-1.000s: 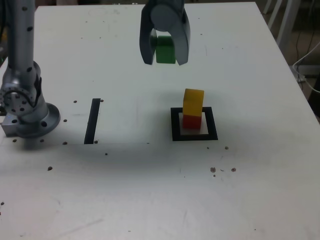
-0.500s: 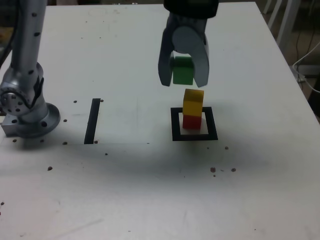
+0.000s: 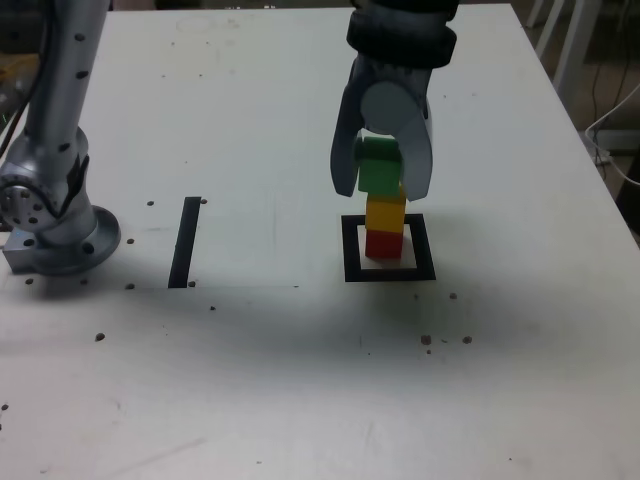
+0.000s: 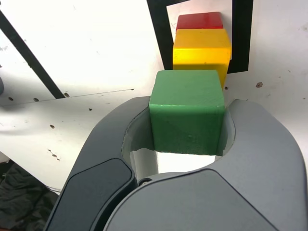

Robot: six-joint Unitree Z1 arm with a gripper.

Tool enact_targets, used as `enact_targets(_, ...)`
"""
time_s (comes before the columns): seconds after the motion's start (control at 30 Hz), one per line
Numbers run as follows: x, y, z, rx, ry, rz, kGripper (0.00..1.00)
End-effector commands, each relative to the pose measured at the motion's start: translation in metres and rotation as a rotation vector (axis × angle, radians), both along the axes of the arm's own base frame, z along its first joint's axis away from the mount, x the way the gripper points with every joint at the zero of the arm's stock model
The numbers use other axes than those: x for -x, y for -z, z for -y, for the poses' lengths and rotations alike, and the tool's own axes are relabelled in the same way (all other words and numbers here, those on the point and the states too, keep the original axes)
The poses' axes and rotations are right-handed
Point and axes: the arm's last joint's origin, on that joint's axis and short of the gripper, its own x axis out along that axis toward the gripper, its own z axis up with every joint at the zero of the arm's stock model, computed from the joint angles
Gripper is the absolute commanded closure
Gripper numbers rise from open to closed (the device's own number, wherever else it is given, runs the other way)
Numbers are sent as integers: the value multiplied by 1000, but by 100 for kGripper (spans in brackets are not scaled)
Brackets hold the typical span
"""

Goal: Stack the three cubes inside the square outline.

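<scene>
I have the gripper (image 3: 382, 185) pinching the green cube (image 3: 378, 168) just above the yellow cube (image 3: 385, 213), which sits on the red cube (image 3: 383, 243) inside the outline (image 3: 388, 272), so it can top the stack. All 3 are matte, alike in size; green looks slightly offset.

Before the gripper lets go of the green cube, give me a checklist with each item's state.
1. Gripper shut on the green cube: ok.
2. Yellow cube sits on the red cube: ok.
3. Red cube stands inside the square outline: ok.
4. Green cube lined up over the yellow cube: not ok, it looks offset toward the exterior view's left.
5. Green cube resting on the yellow top: cannot tell.
6. Green cube level in the jaws: ok.
</scene>
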Motion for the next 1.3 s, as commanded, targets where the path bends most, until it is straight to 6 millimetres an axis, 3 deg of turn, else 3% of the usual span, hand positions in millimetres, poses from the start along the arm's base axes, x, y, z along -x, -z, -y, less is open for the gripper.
enact_targets(0.0,-4,5,0,2,4,-4,73)
enact_targets(0.43,-10,14,-5,-12,4,-2,71)
enact_targets(0.5,-10,16,-6,-13,5,-7,61)
enact_targets(0.67,-11,19,-7,-12,11,-6,11)
enact_targets(0.73,-11,20,-7,-12,11,-5,2)
enact_targets(1.0,-9,17,-8,-20,12,6,0)
enact_targets(1.27,21,-14,-13,-104,-25,68,0)
